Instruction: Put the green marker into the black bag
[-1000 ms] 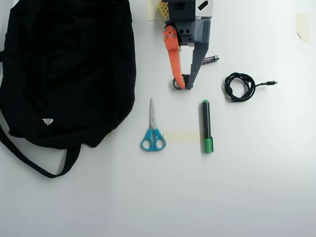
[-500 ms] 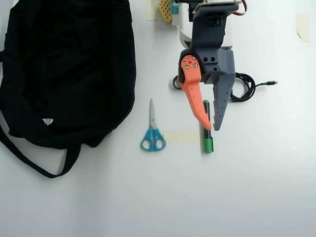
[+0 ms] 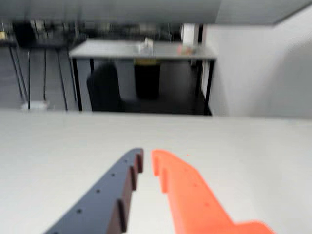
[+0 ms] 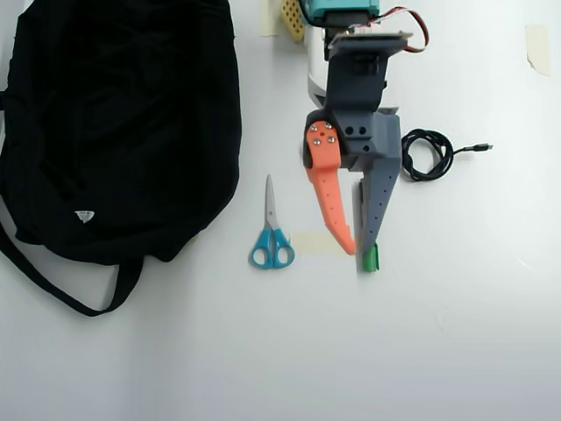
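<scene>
In the overhead view only the bright green end of the green marker (image 4: 371, 259) pokes out below the fingertips; the arm covers the rest of it. My gripper (image 4: 357, 252) hangs over the marker, its orange and grey fingers pointing to the bottom of the view. The wrist view shows the gripper (image 3: 147, 162) with just a narrow gap at the tips and nothing between them, and the marker does not show there. The black bag (image 4: 123, 123) lies flat at the left, far from the gripper, with its strap looping below it.
Blue-handled scissors (image 4: 272, 237) lie just left of the gripper, beside a strip of pale tape (image 4: 308, 243). A coiled black cable (image 4: 427, 153) sits to the right of the arm. The wrist view looks out level across the white table (image 3: 58, 161) toward a dim room.
The arm swung down the overhead view from near the base to over the marker. The jaws opened on the way, then narrowed, and the tips moved further down along the marker.
</scene>
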